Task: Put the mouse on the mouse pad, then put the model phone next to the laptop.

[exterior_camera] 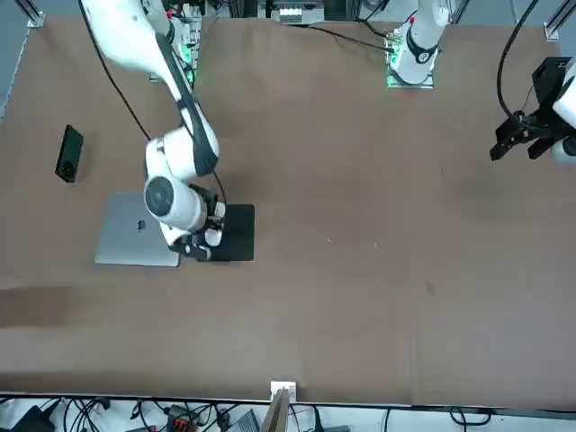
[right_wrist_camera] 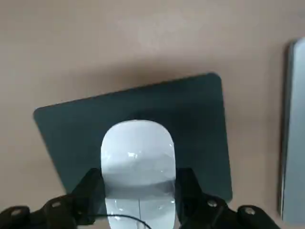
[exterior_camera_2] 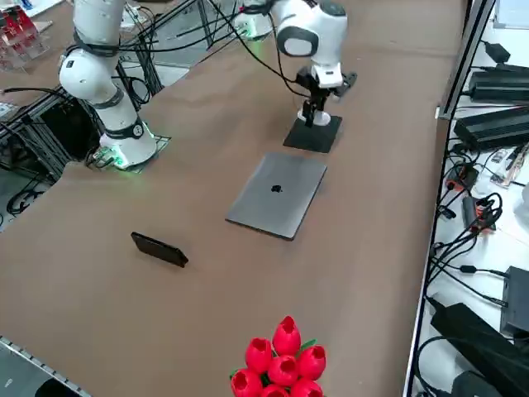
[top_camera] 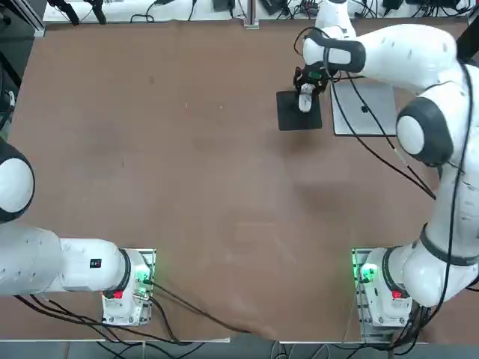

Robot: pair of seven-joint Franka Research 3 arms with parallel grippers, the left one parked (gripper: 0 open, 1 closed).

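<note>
The right gripper (right_wrist_camera: 138, 191) grasps the smooth white mouse (right_wrist_camera: 138, 164) by its sides over the black mouse pad (right_wrist_camera: 200, 119), near its laptop-side (exterior_camera_2: 277, 194) edge. Bare table (top_camera: 187, 187) lies wide open beyond; the model phone (exterior_camera_2: 159, 249) lies apart.

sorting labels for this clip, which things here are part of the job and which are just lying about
Part of the job:
mouse, held in the right gripper
mouse pad, under the mouse
model phone
laptop

Lying about:
red tulips
</note>
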